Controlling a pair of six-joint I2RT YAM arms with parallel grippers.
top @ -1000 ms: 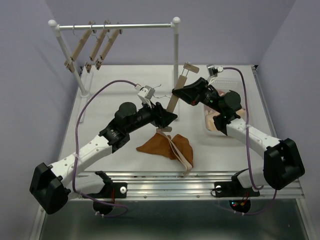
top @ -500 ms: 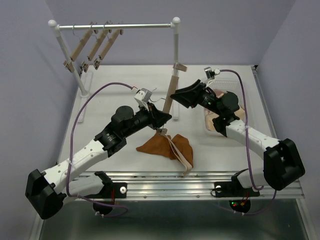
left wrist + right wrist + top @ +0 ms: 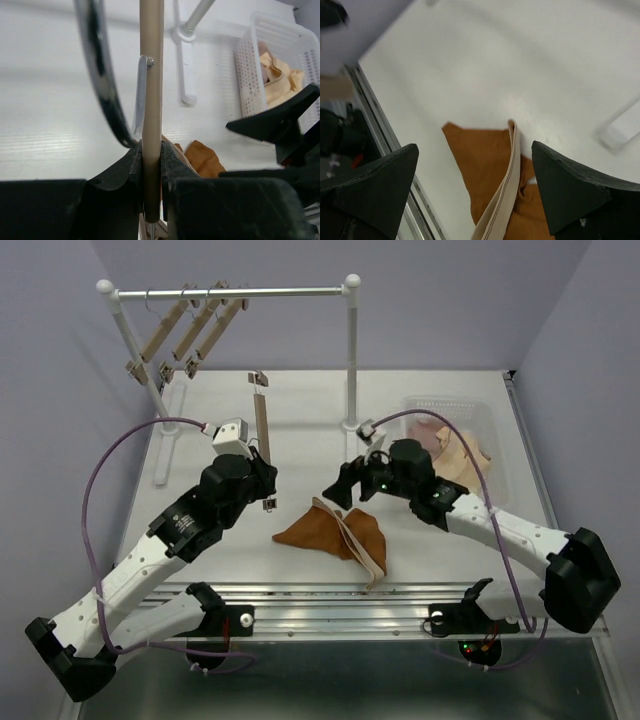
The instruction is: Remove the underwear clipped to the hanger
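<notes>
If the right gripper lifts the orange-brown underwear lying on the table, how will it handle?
The orange-brown underwear lies crumpled flat with folds, so it probably droops limply from any pinch. Its lighter waistband trails loose toward the table edge and may dangle. Thin cloth, likely light; it shouldn't roll or break.

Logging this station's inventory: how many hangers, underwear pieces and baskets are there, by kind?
Hangers: 4, three rail hangers plus the held hanger in the left end effector.
Underwear: 3, orange-brown pair, pale pink pair, cream-beige pair.
Basket: 1.
Total: 8.
</notes>
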